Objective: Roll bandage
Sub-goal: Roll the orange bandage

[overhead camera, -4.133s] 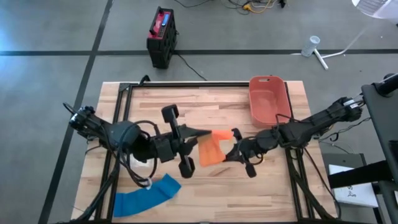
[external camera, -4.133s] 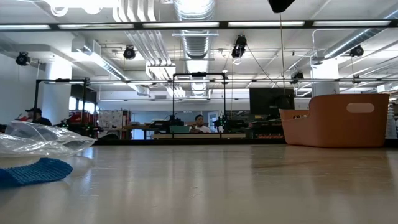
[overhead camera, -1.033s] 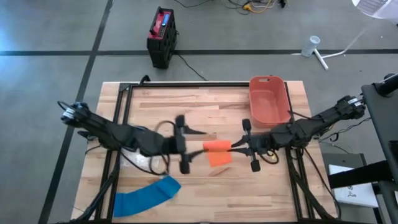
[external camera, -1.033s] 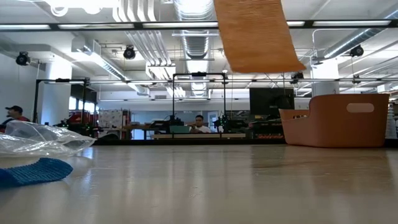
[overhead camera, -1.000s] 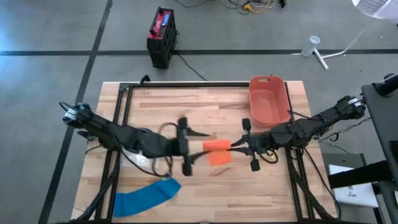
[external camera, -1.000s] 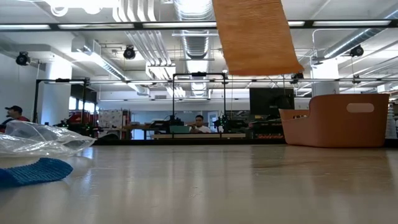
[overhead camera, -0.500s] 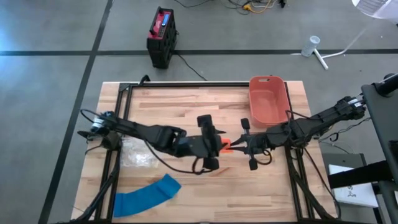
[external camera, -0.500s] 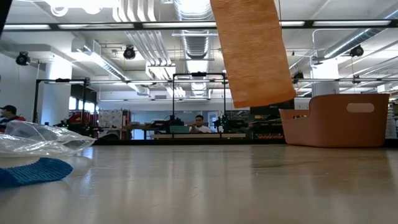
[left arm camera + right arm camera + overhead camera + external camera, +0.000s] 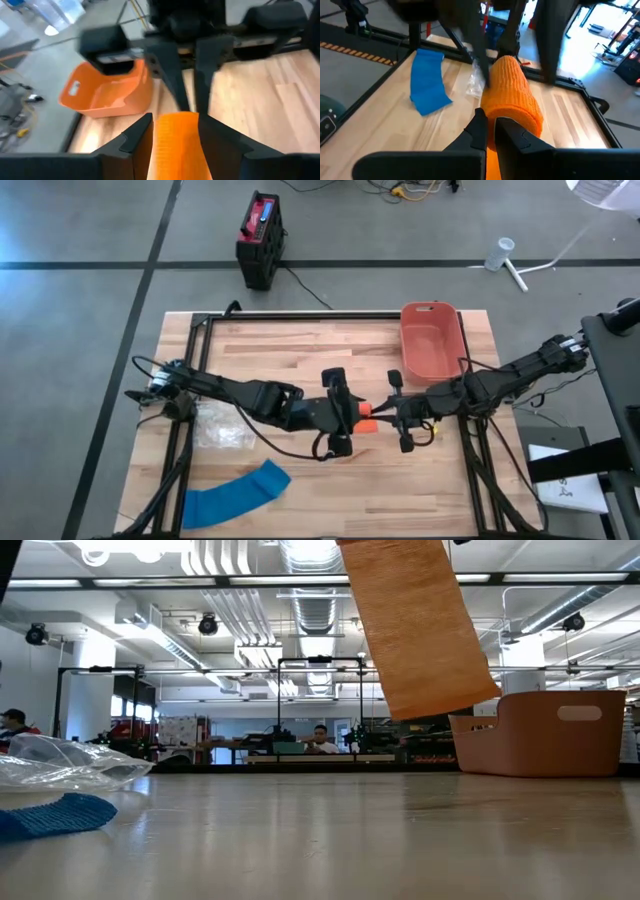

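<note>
An orange ribbed bandage (image 9: 366, 416) hangs in the air above the table's middle, between my two grippers. Its upper part is a thick roll (image 9: 512, 92). A loose strip (image 9: 420, 625) slants down from the roll and ends clear of the tabletop. My left gripper (image 9: 348, 416) reaches in from the table's left, and its fingers (image 9: 135, 145) flank the roll. My right gripper (image 9: 380, 418) comes from the table's right and is shut on the bandage. My left gripper has one finger on each side of the orange roll (image 9: 175, 132), which fills the gap between them. It comes nearly level from the table's left, slanting a little down. My right gripper pinches the roll's end (image 9: 506, 116) between its two fingers (image 9: 479, 127), nearly level from the table's right. The roll is lifted clear, and the strip's lower end (image 9: 445, 700) hangs free above the table.
A blue bandage (image 9: 236, 494) lies flat near the front left. A clear plastic bag (image 9: 216, 426) lies beside the left arm. An orange-red bin (image 9: 432, 340) stands at the back right. People sit in the room far behind the table.
My left gripper has swung toward the table's right, up to the orange bandage held by my right gripper. From above, the bandage shows as a small patch instead of a broad flap. The hanging strip has swayed toward the bin and now slants.
</note>
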Controlling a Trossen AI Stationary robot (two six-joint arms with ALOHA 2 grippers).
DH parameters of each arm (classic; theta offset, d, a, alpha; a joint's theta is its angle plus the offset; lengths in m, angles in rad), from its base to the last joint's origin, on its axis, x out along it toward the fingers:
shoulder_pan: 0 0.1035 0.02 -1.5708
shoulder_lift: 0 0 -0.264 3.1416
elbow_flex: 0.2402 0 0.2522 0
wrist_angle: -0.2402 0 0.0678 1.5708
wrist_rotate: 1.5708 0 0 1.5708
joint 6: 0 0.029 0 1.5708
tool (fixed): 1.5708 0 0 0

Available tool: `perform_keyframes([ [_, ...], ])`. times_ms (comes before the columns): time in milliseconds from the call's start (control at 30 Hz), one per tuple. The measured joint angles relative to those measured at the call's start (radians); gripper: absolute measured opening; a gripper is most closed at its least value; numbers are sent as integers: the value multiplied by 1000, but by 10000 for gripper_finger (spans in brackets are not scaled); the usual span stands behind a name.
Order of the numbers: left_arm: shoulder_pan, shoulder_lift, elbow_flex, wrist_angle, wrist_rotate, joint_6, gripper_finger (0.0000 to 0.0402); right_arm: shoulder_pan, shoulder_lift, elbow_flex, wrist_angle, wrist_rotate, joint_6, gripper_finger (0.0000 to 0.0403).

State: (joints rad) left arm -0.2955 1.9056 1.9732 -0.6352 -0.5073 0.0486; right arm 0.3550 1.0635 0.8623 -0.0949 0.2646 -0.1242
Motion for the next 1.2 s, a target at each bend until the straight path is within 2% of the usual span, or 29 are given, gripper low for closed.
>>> perform_keyframes([
  [267,27,27,-7,17,-15,-2,165,-2,0,0,-5,14,5,9],
  [567,41,27,-8,138,-81,105,167,2,0,0,4,-16,2,9],
  [800,8,-35,-8,73,-116,103,160,1,-14,0,-6,-9,1,9],
  [933,-23,-89,-22,11,-116,64,154,6,-72,0,-50,-28,-7,9],
  [1067,-52,-190,-144,88,-138,-6,153,28,-165,0,-93,-39,-18,9],
  [1200,-60,-295,-417,318,-171,-98,154,55,-244,-1,-89,-38,-49,9],
])
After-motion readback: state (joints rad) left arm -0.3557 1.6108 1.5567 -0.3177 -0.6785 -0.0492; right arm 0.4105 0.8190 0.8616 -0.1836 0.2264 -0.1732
